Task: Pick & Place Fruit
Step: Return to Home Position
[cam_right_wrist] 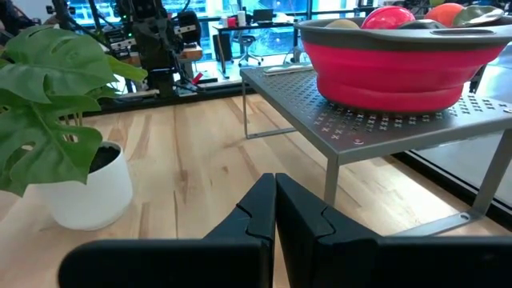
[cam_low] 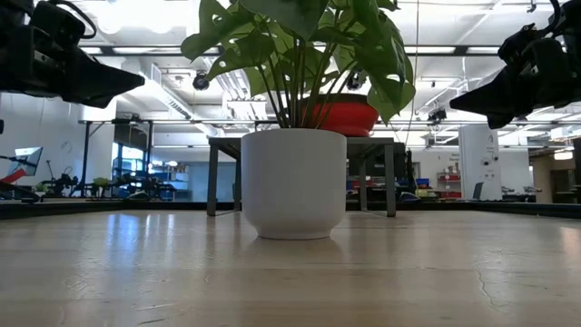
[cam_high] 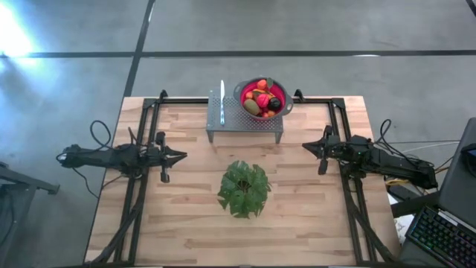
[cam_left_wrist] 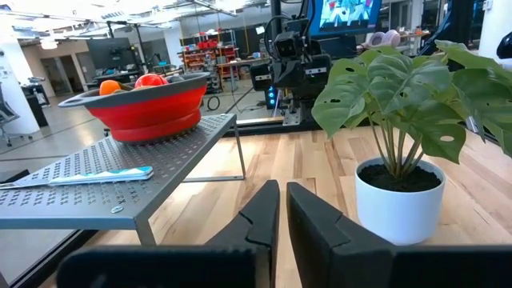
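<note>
1. Fruit [cam_high: 262,98] is sitting in the red bowl [cam_high: 239,91] on the shelf [cam_high: 230,119] at the desk's [cam_high: 186,223] far edge.
2. Left pincer [cam_high: 182,155] is hovering over the desk's left side, fingers together.
3. Right pincer [cam_high: 305,148] is hovering over its right side, fingers together.

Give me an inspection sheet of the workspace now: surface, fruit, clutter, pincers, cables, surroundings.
Surface: wooden table, no loose fruit seen on it.
Job's things: fruit piled in the red strainer bowl on the grey shelf.
Clutter: potted plant mid-table; knife on the shelf.
Pincers: left pincer and right pincer both empty, shut, at opposite sides.
Cables: loops behind each arm, away from the shelf.
Surroundings: keyboard off the table's right; no person seen.
</note>
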